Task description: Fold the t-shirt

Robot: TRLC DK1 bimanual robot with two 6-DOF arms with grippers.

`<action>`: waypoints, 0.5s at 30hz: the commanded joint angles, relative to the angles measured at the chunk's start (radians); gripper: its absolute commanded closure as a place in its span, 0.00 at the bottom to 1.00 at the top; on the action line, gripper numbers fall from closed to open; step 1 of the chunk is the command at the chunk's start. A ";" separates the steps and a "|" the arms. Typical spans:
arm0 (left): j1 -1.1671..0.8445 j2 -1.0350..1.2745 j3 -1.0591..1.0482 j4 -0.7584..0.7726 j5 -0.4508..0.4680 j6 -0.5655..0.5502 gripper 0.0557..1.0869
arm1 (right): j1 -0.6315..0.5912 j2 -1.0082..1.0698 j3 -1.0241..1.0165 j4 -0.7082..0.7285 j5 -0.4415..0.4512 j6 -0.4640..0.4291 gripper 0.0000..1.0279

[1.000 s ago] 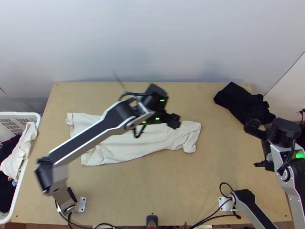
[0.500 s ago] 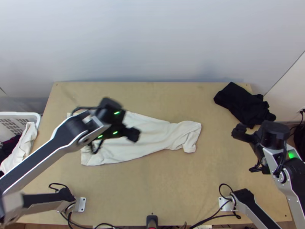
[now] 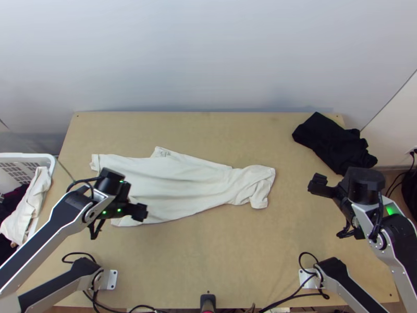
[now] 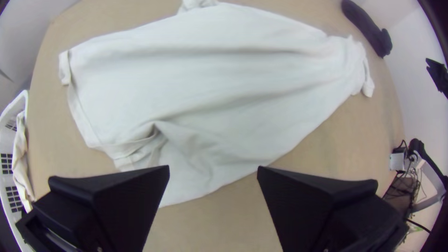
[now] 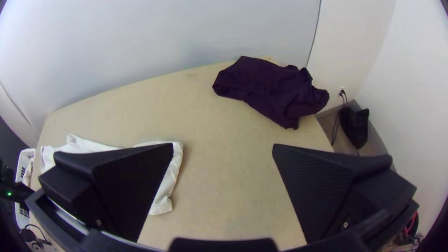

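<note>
A white t-shirt (image 3: 182, 185) lies across the left and middle of the table, spread on its left part and bunched toward its right end. My left gripper (image 3: 139, 212) is above the shirt's lower left part; in the left wrist view the left gripper (image 4: 213, 170) stands open over the shirt (image 4: 210, 88), where creases gather near the hem. My right gripper (image 3: 319, 186) is over the table's right side, apart from the shirt; in the right wrist view the right gripper (image 5: 223, 147) is open with nothing between its fingers.
A crumpled dark cloth (image 3: 333, 143) lies at the table's back right corner. A white basket (image 3: 51, 159) holding clothes stands beyond the left edge. Bare tabletop (image 3: 219, 250) extends in front of the shirt.
The left arm has swung left from above the shirt's middle to its left part, uncovering more cloth. The right gripper has shifted somewhat left. The shirt looks unmoved.
</note>
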 commanded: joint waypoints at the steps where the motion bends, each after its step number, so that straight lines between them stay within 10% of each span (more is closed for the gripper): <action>1: 0.186 -0.034 -0.156 0.097 0.000 0.083 0.14 | 0.009 0.002 -0.002 -0.001 -0.002 0.001 0.04; 15: 0.285 0.052 -0.230 0.255 -0.001 0.143 0.20 | 0.010 0.012 -0.002 -0.001 -0.002 0.001 0.04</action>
